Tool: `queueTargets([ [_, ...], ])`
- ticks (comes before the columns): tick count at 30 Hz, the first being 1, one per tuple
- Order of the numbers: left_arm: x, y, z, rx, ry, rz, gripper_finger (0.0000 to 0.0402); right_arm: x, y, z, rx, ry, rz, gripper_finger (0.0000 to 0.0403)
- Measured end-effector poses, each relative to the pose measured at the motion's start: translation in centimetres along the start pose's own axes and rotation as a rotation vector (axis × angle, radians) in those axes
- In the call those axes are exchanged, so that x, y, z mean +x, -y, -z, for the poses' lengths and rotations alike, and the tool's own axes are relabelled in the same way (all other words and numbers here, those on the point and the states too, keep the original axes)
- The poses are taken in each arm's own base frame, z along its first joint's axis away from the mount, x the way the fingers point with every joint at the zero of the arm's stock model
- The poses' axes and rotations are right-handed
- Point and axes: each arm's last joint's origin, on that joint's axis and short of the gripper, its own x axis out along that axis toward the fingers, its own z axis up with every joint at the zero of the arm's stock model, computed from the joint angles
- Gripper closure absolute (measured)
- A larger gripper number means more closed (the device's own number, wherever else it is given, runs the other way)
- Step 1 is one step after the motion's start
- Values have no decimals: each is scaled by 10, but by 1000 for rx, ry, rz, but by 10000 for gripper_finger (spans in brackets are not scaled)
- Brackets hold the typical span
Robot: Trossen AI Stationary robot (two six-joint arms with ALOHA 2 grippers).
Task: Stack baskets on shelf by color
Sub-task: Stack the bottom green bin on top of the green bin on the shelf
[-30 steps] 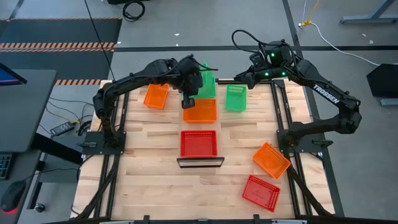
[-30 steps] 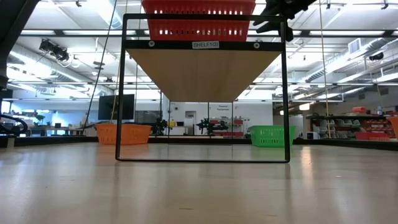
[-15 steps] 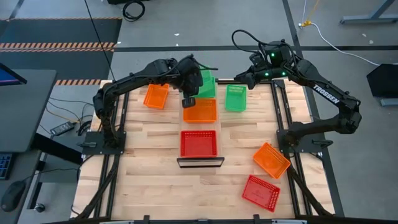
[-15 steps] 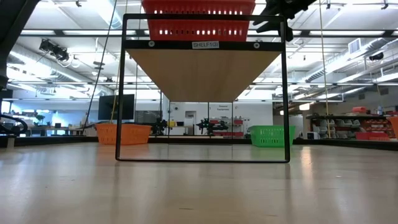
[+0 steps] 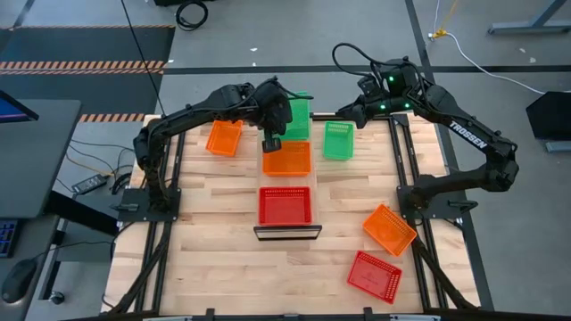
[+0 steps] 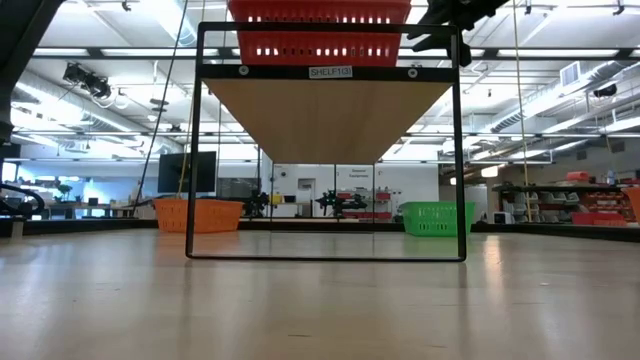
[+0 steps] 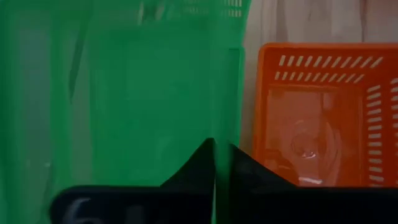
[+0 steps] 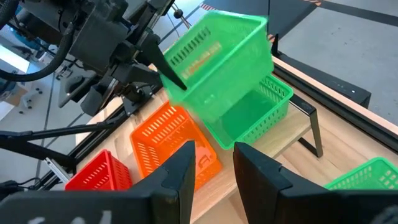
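Clearly tilted, perforated green basket [image 8: 217, 56] hangs above another

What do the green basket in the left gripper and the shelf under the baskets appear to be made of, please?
The green basket, pinched by its wall in the left gripper, looks like glossy moulded plastic: thin, slightly translucent walls with rows of moulded slots. The shelf seems to be a pale wood or wood-look board, matt underneath, carried by a thin dark frame that is probably metal.

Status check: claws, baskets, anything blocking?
Left claw shut on green basket, tilted above another green one. Right claw open, waiting. Nothing blocking.
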Motion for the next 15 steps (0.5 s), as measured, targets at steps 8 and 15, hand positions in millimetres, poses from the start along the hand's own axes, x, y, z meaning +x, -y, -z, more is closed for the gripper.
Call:
queueTargets([
  [8, 1, 0, 0, 40, 4, 2, 388, 0, 0, 0, 1, -1, 0, 288],
  [15, 1, 0, -1, 40, 10, 4, 379, 0, 0, 0, 4, -1, 1, 288],
])
